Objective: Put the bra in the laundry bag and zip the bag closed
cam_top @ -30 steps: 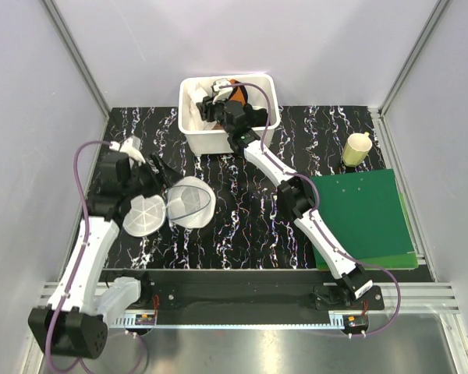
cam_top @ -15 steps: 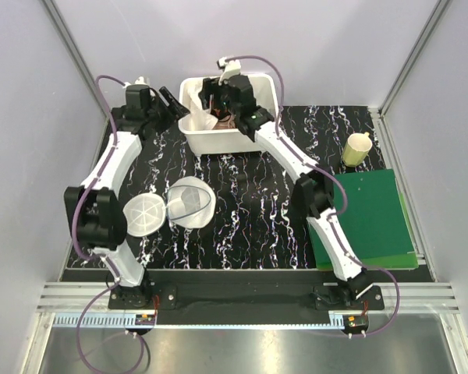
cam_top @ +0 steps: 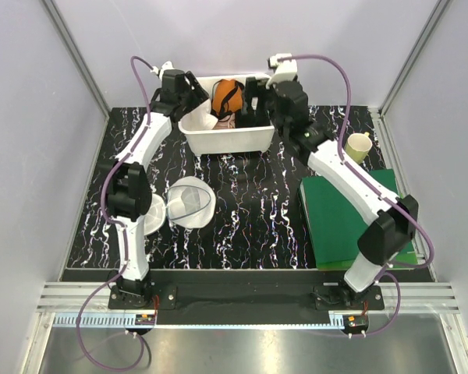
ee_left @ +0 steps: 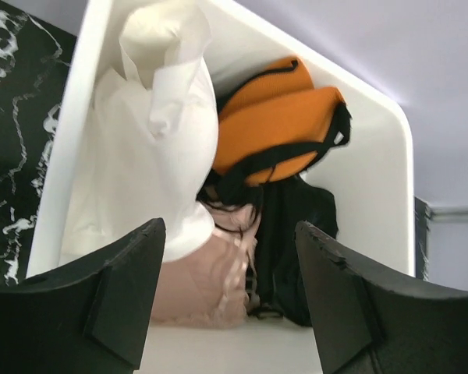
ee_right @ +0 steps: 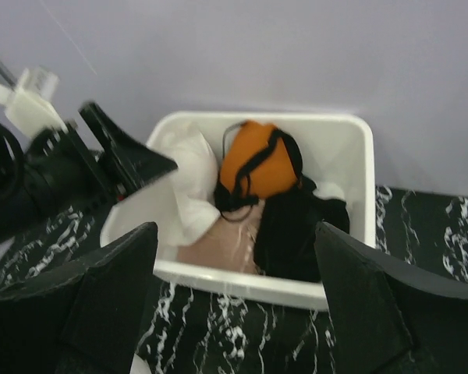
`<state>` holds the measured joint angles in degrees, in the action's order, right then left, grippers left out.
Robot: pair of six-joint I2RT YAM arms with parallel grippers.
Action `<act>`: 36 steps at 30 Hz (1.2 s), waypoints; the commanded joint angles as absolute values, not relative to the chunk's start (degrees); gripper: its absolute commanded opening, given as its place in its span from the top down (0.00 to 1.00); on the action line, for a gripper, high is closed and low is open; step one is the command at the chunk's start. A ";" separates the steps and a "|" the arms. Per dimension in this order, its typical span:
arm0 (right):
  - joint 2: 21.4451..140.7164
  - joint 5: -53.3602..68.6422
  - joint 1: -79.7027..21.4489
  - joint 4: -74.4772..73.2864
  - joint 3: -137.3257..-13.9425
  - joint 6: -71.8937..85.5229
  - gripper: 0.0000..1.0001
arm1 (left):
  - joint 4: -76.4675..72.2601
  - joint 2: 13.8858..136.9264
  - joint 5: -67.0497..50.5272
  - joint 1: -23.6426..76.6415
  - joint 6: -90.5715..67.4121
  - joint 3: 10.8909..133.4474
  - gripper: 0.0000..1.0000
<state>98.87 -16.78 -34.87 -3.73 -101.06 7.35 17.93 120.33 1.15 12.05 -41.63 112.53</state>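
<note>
— Both arms have moved since a second ago. The left one has gone from beside the bag point(cam_top: 189, 201) to the tub's left end, and the right gripper point(ee_right: 235, 234) has backed out of the tub and spread wide, with nothing in it.
— And the left gripper point(ee_left: 230, 234)?
— Partly open, and empty, hanging over the tub's left end just above the bra point(ee_left: 164, 132).
— Where's that lying?
— In the left of the tub, bunched against the wall and partly over a pink garment point(ee_left: 195, 288). An orange garment point(ee_left: 273, 117) sits beside it and a black garment point(ee_left: 296, 234) further right.
— How will it handle, you reckon?
— Light and limp, I'd say, so it'll droop and trail its straps. I'd pinch the raised white fold at the top, clear of the orange garment's black straps, or it may drag its neighbours out.
— And the bag?
— Open on the table point(cam_top: 249, 226), well apart from the tub, its two disc halves side by side. The mesh looks soft, so it may want steadying.
— The room?
— Black marbled top, flat and smooth-looking. A green mat point(cam_top: 351, 218) and a cup point(cam_top: 357, 148) are off to the right, and pale walls close in on three sides.
</note>
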 commanded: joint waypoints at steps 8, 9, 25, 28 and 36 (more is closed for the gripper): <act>85.17 -21.89 -33.05 2.46 -81.83 9.14 0.10 | 17.58 128.58 18.81 14.85 -38.76 123.73 0.26; 84.21 -21.80 -33.05 2.90 -81.30 9.58 0.10 | 17.49 130.15 18.81 15.29 -38.67 124.53 0.26; 74.19 -17.23 -32.96 1.41 -71.02 13.62 0.09 | 10.37 134.49 19.52 16.00 -29.37 133.08 0.87; 72.43 -15.04 -32.96 -1.65 -69.35 15.99 0.09 | 10.19 127.29 18.99 16.70 -26.30 129.74 0.94; 68.91 -6.35 -33.05 -13.35 -64.35 25.56 0.00 | 14.31 101.54 14.43 20.83 -16.44 114.73 0.98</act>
